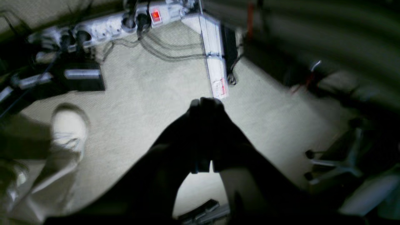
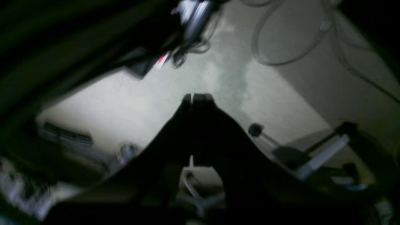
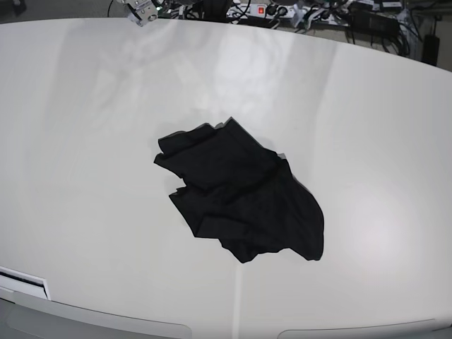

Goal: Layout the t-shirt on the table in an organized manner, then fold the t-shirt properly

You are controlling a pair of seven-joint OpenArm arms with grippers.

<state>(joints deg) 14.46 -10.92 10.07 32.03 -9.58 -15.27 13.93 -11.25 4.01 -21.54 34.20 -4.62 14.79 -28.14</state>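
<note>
Both grippers, left (image 1: pixel 204 103) and right (image 2: pixel 197 97), shut, empty, away from crumpled t-shirt (image 3: pixel 240 201).

The left gripper (image 1: pixel 206 101) was shut tight, its two dark jaws pressed together with no gap at the tips. It held nothing. The right gripper (image 2: pixel 197 96) was shut the same way, jaws touching, and it was empty too. Neither arm showed in the base view.
</note>
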